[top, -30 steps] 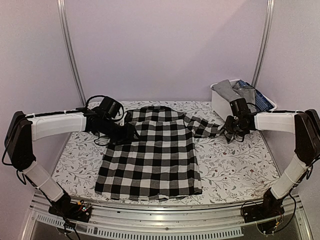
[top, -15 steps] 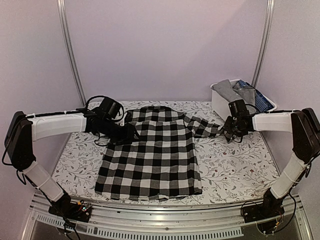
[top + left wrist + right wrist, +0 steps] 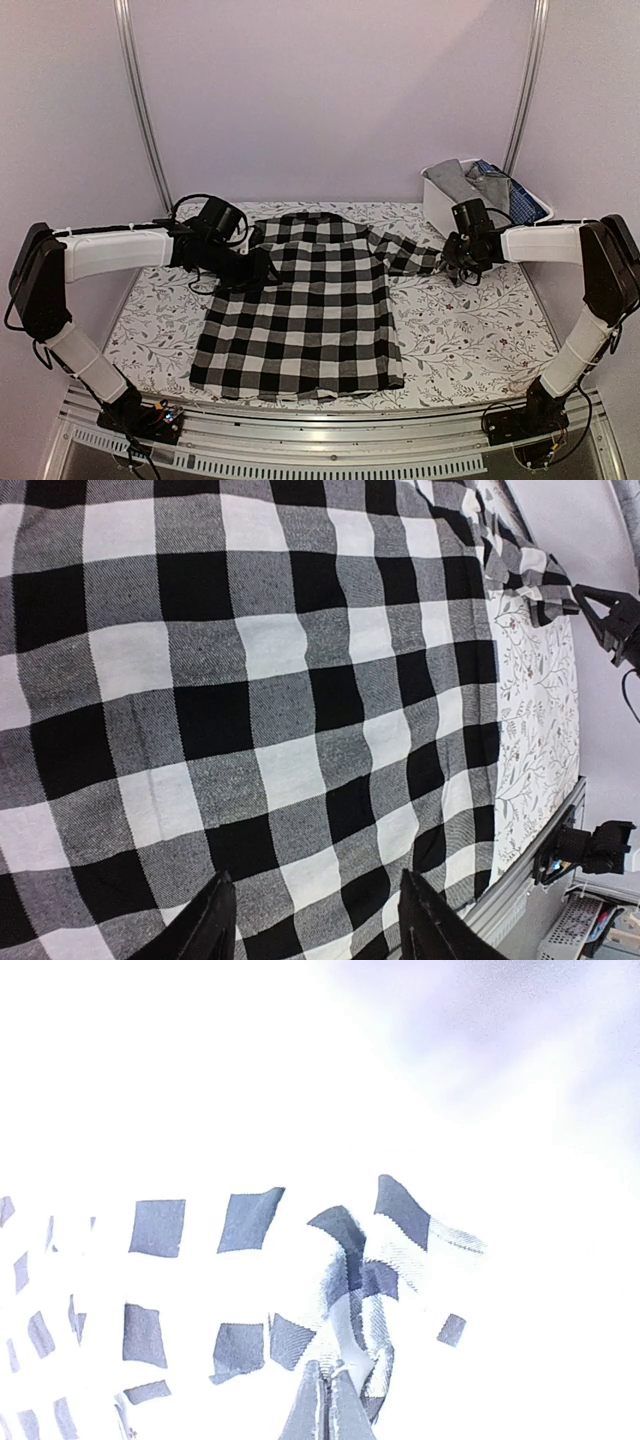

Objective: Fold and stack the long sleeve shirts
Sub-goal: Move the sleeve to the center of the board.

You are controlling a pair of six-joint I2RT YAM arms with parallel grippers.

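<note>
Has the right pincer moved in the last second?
Yes. The right pincer edged left, away from the bin, and shut on the shirt sleeve.

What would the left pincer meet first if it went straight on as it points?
The checked shirt: the open left pincer aims at its flat body, nothing between them, though the gap is hard to judge.

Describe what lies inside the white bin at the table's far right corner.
The white bin holds a crumpled grey garment and a dark blue patterned cloth beside it. Anything beneath them, and the bin's bottom, is covered.
</note>
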